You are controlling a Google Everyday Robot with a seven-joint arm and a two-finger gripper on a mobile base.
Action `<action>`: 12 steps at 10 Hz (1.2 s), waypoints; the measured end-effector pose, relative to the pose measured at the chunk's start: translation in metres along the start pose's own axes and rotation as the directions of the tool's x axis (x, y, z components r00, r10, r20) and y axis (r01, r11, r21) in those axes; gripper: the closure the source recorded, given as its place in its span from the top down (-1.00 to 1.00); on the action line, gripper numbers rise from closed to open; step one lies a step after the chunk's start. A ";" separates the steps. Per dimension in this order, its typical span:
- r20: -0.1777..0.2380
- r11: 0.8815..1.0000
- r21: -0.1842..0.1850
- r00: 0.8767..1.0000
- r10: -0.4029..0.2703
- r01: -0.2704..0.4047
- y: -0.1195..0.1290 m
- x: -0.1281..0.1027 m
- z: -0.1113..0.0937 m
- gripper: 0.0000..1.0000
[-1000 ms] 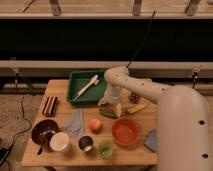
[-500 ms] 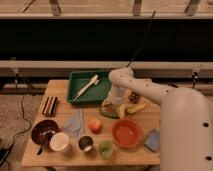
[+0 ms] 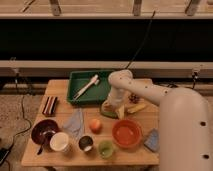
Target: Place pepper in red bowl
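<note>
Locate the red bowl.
In the camera view, the red bowl sits front right on the table, between the green cup and the blue sponge; the gripper hangs behind it, by the green tray.

One bench (image 3: 65,156) carries two bowls, the red bowl (image 3: 115,134) and a maroon bowl (image 3: 35,131); three cups, a white cup (image 3: 60,142), a metal cup (image 3: 86,144) and a green cup (image 3: 105,148); one green tray (image 3: 101,92) holding one white utensil (image 3: 86,86); one round fruit (image 3: 95,125). One pincer (image 3: 111,106) hangs just off centre toward 1 o'clock.
</note>
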 end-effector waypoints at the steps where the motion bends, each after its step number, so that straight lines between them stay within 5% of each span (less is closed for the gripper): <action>1: -0.004 1.000 -0.002 1.000 0.002 -0.002 -0.001 0.000 0.002 0.60; 4: -0.027 1.000 -0.005 1.000 -0.001 0.001 -0.002 0.000 0.007 0.33; 10: -0.030 0.999 0.030 0.999 0.018 -0.017 0.009 0.002 -0.012 -0.90; 12: -0.026 0.999 0.045 1.000 0.017 -0.016 0.009 0.001 -0.020 -1.00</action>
